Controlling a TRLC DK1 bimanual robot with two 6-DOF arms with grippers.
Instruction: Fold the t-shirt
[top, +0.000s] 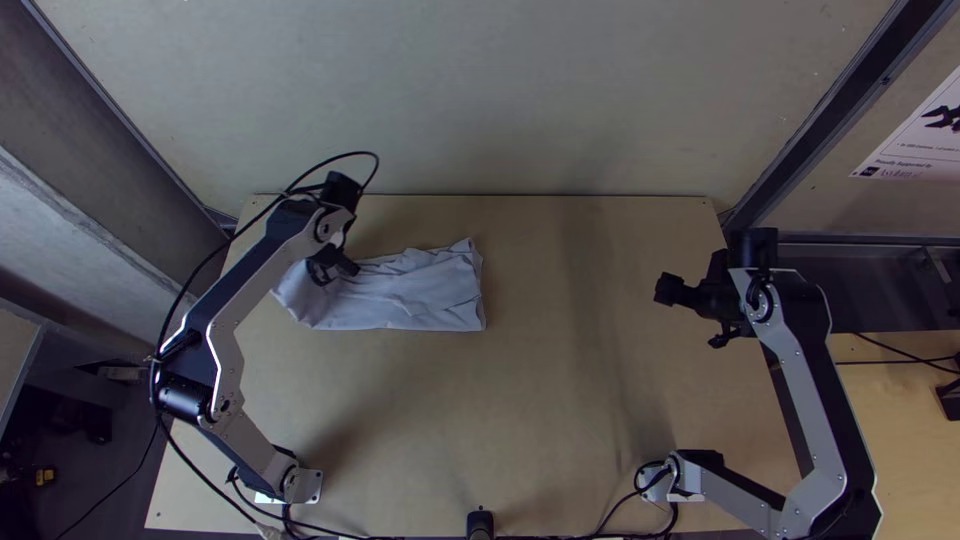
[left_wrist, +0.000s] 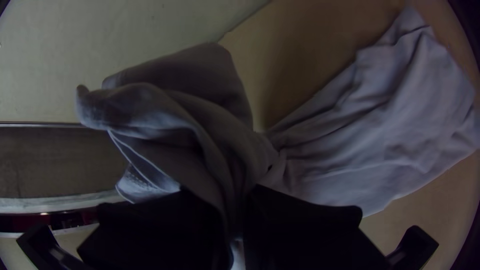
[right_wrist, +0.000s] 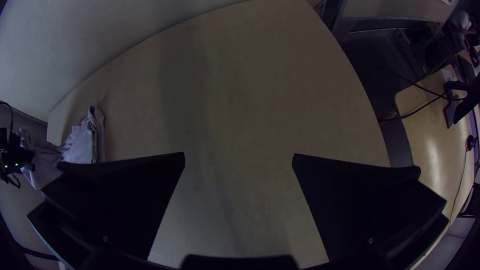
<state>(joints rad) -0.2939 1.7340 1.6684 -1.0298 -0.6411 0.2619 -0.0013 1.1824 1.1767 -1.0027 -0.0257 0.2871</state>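
T-shirt (top: 425, 295) in the upper left of the top view, a rumpled strip on the table (top: 560, 410), long axis running left to right; my left fingers (left_wrist: 300, 225) are clamped on a bunched part near its left end (can't tell which part). The wider, flatter stretch lies to the right of that grip, so I'd judge the next fold goes rightward along the axis, left arm nearer, my right fingers (right_wrist: 370, 210) wide apart and well off at frame right.

There are two arms (top: 228, 365), two claws (top: 688, 316), one t-shirt (top: 430, 298), one table (top: 540, 420).
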